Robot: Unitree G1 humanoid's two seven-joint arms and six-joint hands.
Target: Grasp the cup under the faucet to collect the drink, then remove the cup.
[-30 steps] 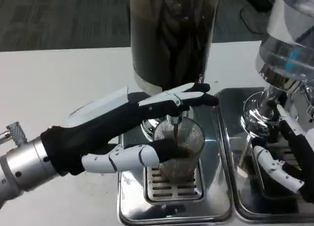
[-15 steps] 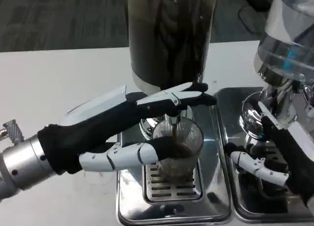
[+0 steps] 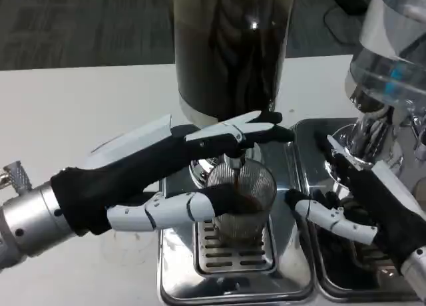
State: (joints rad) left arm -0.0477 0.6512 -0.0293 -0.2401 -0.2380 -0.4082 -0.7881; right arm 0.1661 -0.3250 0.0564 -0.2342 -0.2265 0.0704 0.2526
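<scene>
Left hand (image 3: pixel 166 179): open at faucet, above cup.
Cup (image 3: pixel 243 199): upright on drip tray (image 3: pixel 233 279) under faucet (image 3: pixel 234 161), dark drink inside.
Right hand (image 3: pixel 363 203): holding nothing, fingers spread, just beside cup, above right tray (image 3: pixel 313 130).
Bench (image 3: pixel 73 113): white.

A lab or office: grey carpet (image 3: pixel 80 26), white table (image 3: pixel 80 113), drink dispensers (image 3: pixel 229 50).
</scene>
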